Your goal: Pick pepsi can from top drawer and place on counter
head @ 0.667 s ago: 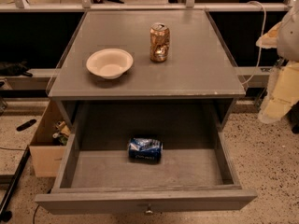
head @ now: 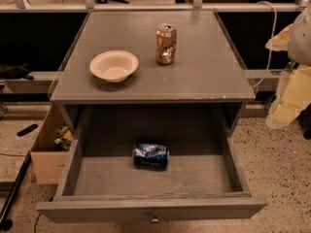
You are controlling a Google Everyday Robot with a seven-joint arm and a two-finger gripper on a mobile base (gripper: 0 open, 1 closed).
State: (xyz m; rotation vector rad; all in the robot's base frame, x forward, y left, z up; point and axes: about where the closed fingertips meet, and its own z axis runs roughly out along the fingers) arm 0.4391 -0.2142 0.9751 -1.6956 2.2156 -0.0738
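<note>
The pepsi can (head: 151, 155), blue with white lettering, lies on its side in the middle of the open top drawer (head: 73, 166). The drawer is pulled fully out, with its round metal knob (head: 154, 220) at the bottom of the view. The counter (head: 204, 67) is the flat grey cabinet top above it. My gripper (head: 284, 108) is at the end of the cream-coloured arm at the right edge. It hangs beside the cabinet's right side, well away from the can and outside the drawer, holding nothing I can see.
A white bowl (head: 114, 66) sits on the left of the counter, and a gold-coloured can (head: 165, 44) stands upright near the back middle. A cardboard box (head: 48, 154) of items stands on the floor left of the drawer. A rail (head: 146, 6) runs behind the counter.
</note>
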